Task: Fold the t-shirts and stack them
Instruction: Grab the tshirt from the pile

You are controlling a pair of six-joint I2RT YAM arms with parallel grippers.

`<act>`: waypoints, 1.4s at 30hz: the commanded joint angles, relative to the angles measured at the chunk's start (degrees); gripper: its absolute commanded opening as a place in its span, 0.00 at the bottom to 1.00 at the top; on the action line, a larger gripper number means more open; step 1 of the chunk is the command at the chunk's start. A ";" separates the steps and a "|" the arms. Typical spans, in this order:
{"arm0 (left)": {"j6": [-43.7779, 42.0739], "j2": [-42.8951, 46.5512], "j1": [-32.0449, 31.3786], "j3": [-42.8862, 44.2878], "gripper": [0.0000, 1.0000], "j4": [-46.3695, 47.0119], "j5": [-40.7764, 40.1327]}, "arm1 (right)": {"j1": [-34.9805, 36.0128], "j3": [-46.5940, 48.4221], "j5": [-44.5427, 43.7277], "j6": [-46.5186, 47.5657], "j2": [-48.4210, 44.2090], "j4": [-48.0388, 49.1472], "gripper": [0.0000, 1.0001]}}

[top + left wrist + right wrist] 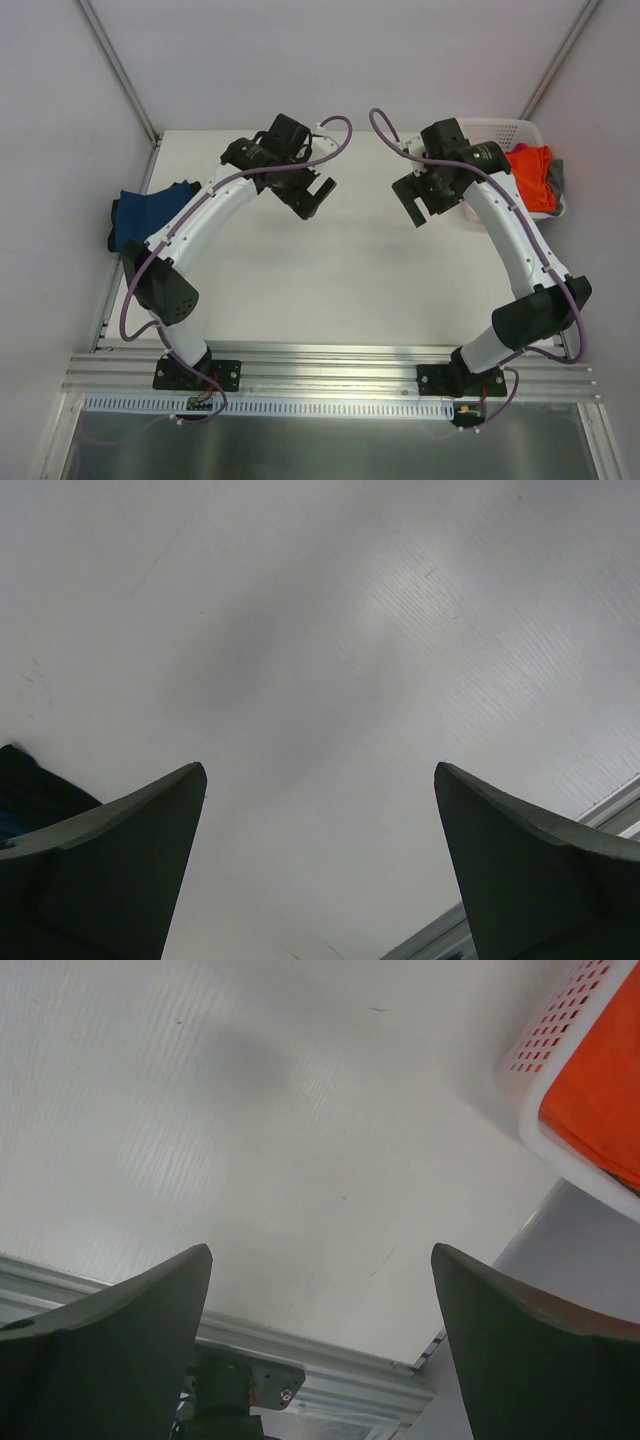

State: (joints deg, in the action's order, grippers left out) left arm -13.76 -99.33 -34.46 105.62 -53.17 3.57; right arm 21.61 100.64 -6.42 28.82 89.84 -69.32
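My left gripper (pixel 312 200) and right gripper (pixel 415 208) both hang empty, fingers apart. The orange shirt (pixel 530 172) lies heaped in the basket (pixel 490 124) just right of my right gripper, the nearer one; the navy shirt (pixel 140 215) sits well left of my left gripper.

The left arm (pixel 205 215) is arched up and to the right, the right arm (pixel 515 230) up and to the left, so that the two wrists are turned toward each other. The left gripper (pixel 314 196) is held aloft with its jaws spread wide and nothing between them. The right gripper (pixel 413 200) is posed likewise, wide and empty. The two are set well apart.
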 commanded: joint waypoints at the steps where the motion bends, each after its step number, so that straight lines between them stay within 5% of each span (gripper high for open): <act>1: 1.54 -0.16 -0.35 2.48 0.99 0.17 1.26 | 0.28 -0.79 -5.78 1.50 -1.78 2.96 0.97; 5: 1.54 0.01 -0.35 2.13 0.99 0.17 1.17 | 0.28 -4.22 -12.30 7.02 -1.25 5.77 0.97; 13: 0.93 0.37 -0.35 1.43 0.99 0.26 -1.20 | 0.28 1.56 -9.40 9.41 1.03 6.38 0.97; 18: 0.93 -0.60 -0.35 1.95 0.99 0.52 -2.08 | -1.12 16.31 -16.25 9.51 9.72 10.25 0.98; 25: 2.06 -2.27 -0.26 2.04 0.99 1.31 -2.96 | -12.45 43.20 -10.37 0.45 28.16 11.57 0.99; 31: 4.53 -2.97 0.62 1.17 0.99 2.98 -3.31 | -19.30 45.35 -18.18 -0.17 36.53 12.89 0.99; 42: 4.09 -6.58 3.43 2.30 0.99 3.07 -8.58 | -28.97 48.59 -19.78 -1.48 42.08 13.07 0.80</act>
State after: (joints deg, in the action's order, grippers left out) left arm -10.00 -104.84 -31.11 105.73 -50.54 -2.98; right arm -4.71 144.90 -23.90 29.30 131.68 -56.64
